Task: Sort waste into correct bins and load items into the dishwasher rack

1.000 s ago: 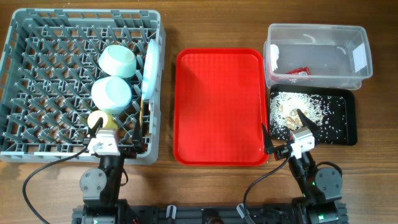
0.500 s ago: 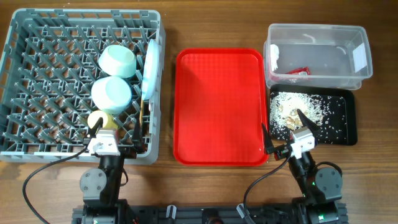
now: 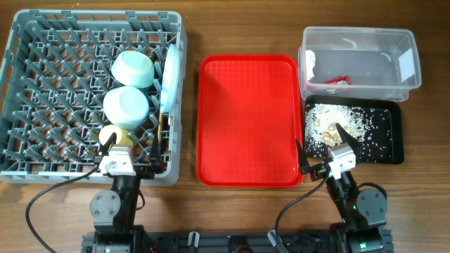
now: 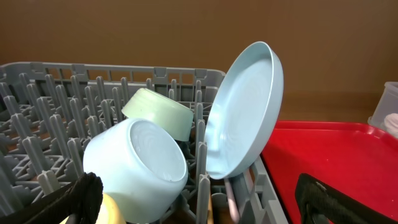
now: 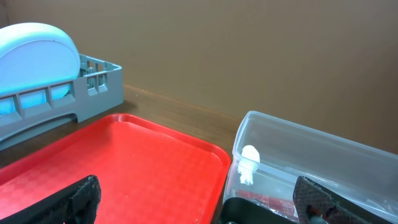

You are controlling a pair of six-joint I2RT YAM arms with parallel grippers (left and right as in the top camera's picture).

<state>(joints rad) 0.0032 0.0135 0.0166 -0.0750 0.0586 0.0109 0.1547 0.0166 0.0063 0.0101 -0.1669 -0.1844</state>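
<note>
The grey dishwasher rack (image 3: pixel 28 42) at the left holds two pale blue-green bowls (image 3: pixel 133 68) (image 3: pixel 126 105), an upright pale blue plate (image 3: pixel 169 77) and a yellow cup (image 3: pixel 112 135). In the left wrist view the bowls (image 4: pixel 137 158) (image 4: pixel 158 112) and the plate (image 4: pixel 245 112) stand among the pegs, with a thin pale handle (image 4: pixel 231 200) below the plate. The clear tub (image 3: pixel 365 42) holds white paper (image 3: pixel 310 63) and a red sachet (image 3: pixel 337 79). The black tray (image 3: pixel 391 149) holds rice and scraps (image 3: pixel 330 123). My left gripper (image 3: pixel 129 149) and right gripper (image 3: pixel 322 147) are open and empty.
A bare red serving tray (image 3: pixel 247 119) lies between the rack and the bins; it also shows in the right wrist view (image 5: pixel 137 168). The right gripper hovers over the near left corner of the black tray. Both arm bases sit at the table's front edge.
</note>
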